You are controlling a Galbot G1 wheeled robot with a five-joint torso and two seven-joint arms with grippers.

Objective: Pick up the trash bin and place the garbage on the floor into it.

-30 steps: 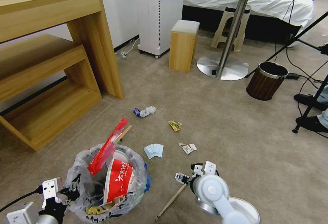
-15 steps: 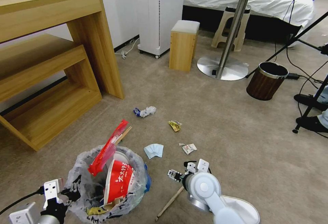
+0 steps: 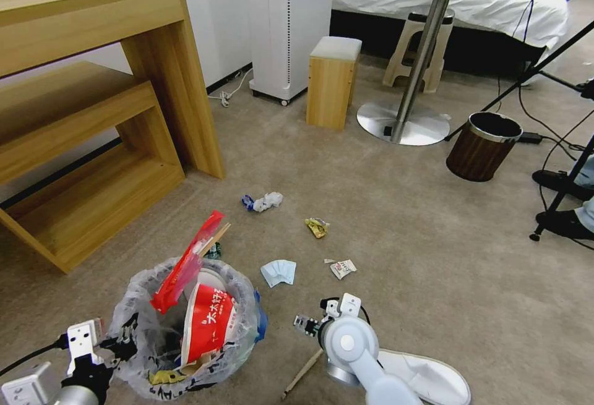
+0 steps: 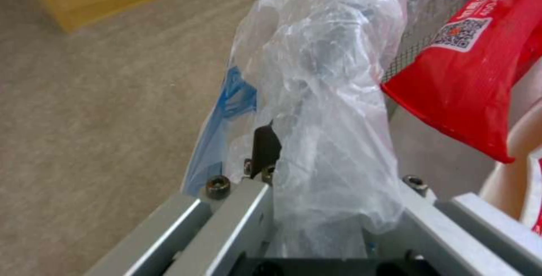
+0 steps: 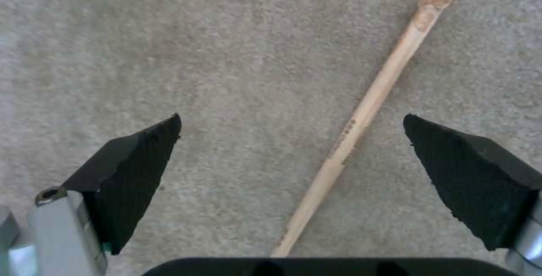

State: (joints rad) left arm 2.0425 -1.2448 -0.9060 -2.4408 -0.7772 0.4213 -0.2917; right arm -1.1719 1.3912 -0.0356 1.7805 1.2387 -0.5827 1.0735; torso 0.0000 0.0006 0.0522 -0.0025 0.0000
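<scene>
The trash bin (image 3: 133, 337), with its crinkly whitish bag, stands low at the left of the head view. It holds a red-white paper bowl (image 3: 207, 324) and a red wrapper (image 3: 185, 263). My left gripper (image 3: 114, 348) is shut on the bin's bagged rim (image 4: 322, 111). My right gripper (image 5: 292, 119) hangs open just above the floor (image 3: 402, 238), pointing down, with a wooden stick (image 5: 361, 119) lying between its fingers. On the carpet lie a white slipper (image 3: 433, 377), a blue face mask (image 3: 278, 272), a small white wrapper (image 3: 341, 268), a yellow wrapper (image 3: 317, 227) and a tissue (image 3: 265, 201).
A wooden shelf unit (image 3: 93, 114) stands at the left. Farther off are a white appliance (image 3: 291, 28), a wooden stool (image 3: 333, 80) and a round table's metal base (image 3: 402, 123). A dark brown bin (image 3: 484, 145), tripod legs and cables sit at the right.
My right gripper has moved left and toward me, coming over the wooden stick. The bin, held by my left gripper, has shifted slightly left and farther away.
</scene>
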